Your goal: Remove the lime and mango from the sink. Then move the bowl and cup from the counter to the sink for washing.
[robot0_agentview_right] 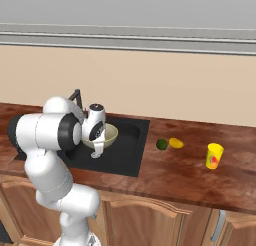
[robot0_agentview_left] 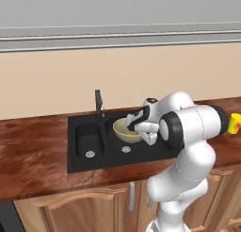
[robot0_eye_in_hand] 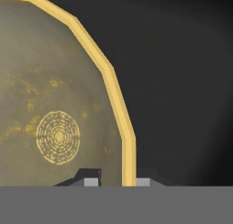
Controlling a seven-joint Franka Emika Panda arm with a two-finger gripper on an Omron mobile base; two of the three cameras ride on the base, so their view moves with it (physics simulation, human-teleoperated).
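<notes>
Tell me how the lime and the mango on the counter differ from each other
The lime is dark green and round; the mango is yellow-orange and oval. The mango looks slightly bigger than the lime. The lime lies nearer the sink, the mango on its far side, nearer the cup. Both are small fruits resting close together on the reddish-brown counter, outside the sink.

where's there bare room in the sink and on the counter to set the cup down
The small basin left of the bowl is bare. The large basin has free floor to the bowl's right. The hand pinches the bowl's rim there, so that side is crowded. Counter is bare in front of the lime, mango and cup.
</notes>
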